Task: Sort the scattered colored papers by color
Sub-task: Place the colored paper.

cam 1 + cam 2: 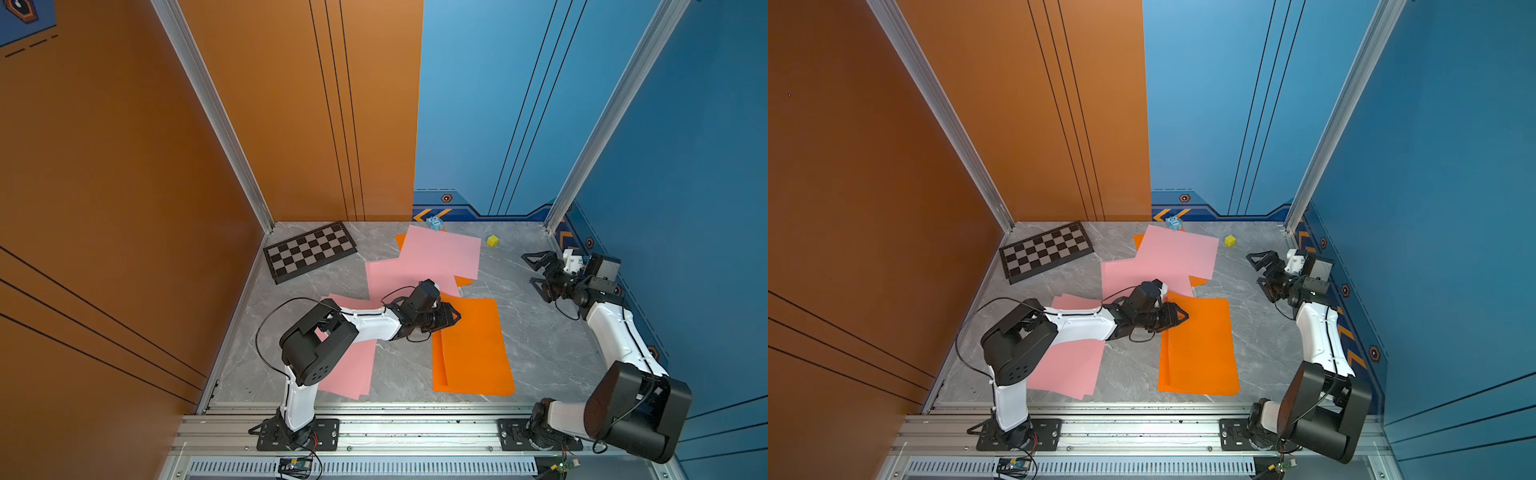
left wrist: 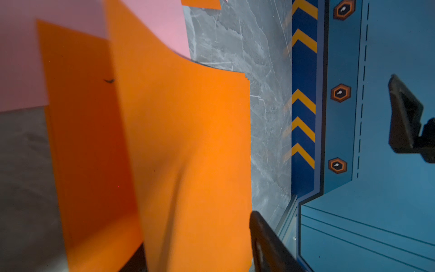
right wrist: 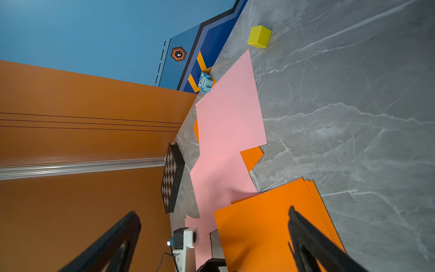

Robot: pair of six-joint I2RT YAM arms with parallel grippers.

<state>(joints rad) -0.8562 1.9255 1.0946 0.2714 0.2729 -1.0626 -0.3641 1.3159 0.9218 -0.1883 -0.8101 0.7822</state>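
Bright orange papers (image 1: 473, 353) (image 1: 1200, 353) lie stacked at the front centre of the table. Light pink papers (image 1: 349, 370) form a stack under my left arm, and more pink sheets (image 1: 440, 253) (image 1: 1179, 253) overlap at the back, covering an orange sheet whose corner (image 1: 463, 281) pokes out. My left gripper (image 1: 455, 316) (image 1: 1183, 316) sits at the orange stack's far left corner. In the left wrist view its jaws stand apart, open, with an orange sheet (image 2: 188, 141) curving up between them (image 2: 197, 233). My right gripper (image 1: 530, 268) (image 3: 213, 210) hovers open and empty at the right.
A black-and-grey checkered board (image 1: 309, 251) lies at the back left. A small yellow cube (image 1: 492, 240) (image 3: 259, 36) and a little blue toy (image 1: 435, 223) sit near the back wall. Orange and blue walls close in three sides of the table.
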